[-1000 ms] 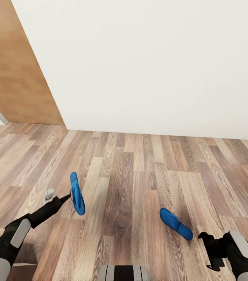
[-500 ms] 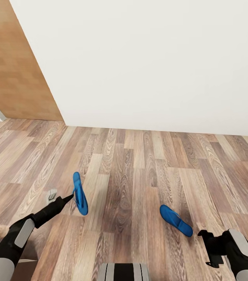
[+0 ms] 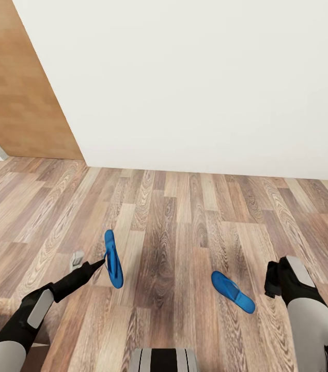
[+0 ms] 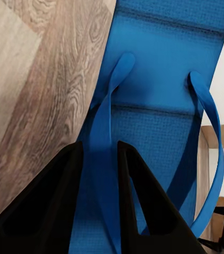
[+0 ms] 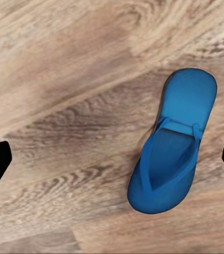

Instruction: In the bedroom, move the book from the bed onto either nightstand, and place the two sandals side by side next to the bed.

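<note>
Now the wood floor point(image 3: 184, 232) and white wall point(image 3: 184, 77) are filling the scene; bed, nightstand and book are lying out of frame. Since a second ago the right gripper point(image 5: 112, 159), fingers spread wide and empty, is rising above the sandal on the floor point(image 3: 232, 292). Meanwhile the left gripper point(image 3: 100, 262) is carrying the held sandal point(image 3: 114, 259) rightward, fingers pinching its strap point(image 4: 102, 159), so pairing seems underway.

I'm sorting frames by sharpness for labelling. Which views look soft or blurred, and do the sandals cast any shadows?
Head view: sharp; the sandal on the floor has a faint shadow.
Left wrist view: crisp on the held sandal and the left hand.
Right wrist view: floor planks look smeared; soft shadow under the sandal.
</note>
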`<state>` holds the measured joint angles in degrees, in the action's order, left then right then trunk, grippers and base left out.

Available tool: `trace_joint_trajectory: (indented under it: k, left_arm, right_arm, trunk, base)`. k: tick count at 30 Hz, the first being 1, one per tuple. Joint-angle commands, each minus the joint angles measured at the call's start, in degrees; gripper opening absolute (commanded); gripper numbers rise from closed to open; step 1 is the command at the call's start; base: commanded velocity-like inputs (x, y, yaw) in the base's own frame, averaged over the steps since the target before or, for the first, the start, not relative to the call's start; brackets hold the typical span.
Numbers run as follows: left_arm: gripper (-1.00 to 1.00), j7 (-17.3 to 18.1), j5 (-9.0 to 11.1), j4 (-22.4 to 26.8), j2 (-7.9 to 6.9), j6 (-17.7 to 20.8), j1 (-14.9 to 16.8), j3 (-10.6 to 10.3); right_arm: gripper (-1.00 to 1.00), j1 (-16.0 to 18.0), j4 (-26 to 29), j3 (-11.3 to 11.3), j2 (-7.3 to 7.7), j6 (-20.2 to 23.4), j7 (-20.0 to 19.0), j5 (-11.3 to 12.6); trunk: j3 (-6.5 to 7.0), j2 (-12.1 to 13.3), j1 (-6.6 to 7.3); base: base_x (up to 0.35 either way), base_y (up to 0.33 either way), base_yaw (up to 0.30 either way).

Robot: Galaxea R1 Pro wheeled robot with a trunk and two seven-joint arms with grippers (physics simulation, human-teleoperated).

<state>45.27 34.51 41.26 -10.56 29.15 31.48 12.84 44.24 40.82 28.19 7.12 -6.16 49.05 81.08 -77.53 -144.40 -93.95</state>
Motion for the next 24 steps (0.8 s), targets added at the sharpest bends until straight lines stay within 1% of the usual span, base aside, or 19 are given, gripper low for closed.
trace_joint_trajectory:
  k: [1,6,15,21,24]
  left_arm:
    - [-1.00,-0.15,0.15,-0.01,0.01,0.28,0.01,0.07]
    - [-1.00,-0.18,0.14,-0.22,0.01,0.22,0.01,0.11]
    - [-1.00,-0.19,0.18,-0.30,0.08,0.21,0.00,0.10]
    - [-1.00,-0.19,0.21,-0.30,0.10,0.21,0.01,0.09]
    - [-1.00,-0.19,0.21,-0.30,0.10,0.21,-0.01,0.08]
  right_arm:
    - [1.00,0.07,-0.60,0.01,-0.09,-0.69,0.00,0.55]
    - [1.00,0.14,-4.09,0.02,-0.16,-0.85,-0.07,0.57]
    - [1.00,0.15,-5.00,-0.05,-0.17,-0.94,-0.10,0.49]
    - [1.00,0.15,-5.01,-0.06,-0.25,-0.95,-0.09,0.49]
    - [1.00,0.15,-5.02,-0.06,-0.26,-0.96,-0.08,0.49]
  trunk:
    - [-0.04,-0.01,0.01]
    - [-0.04,-0.01,0.01]
    - [-0.04,-0.01,0.01]
    - [-0.04,-0.01,0.01]
    - [-0.04,-0.01,0.01]
  base:
    - [0.000,0.000,0.000]
    - [0.000,0.000,0.000]
    - [0.002,0.000,0.000]
    - [0.199,0.000,0.000]
    - [0.113,0.000,0.000]
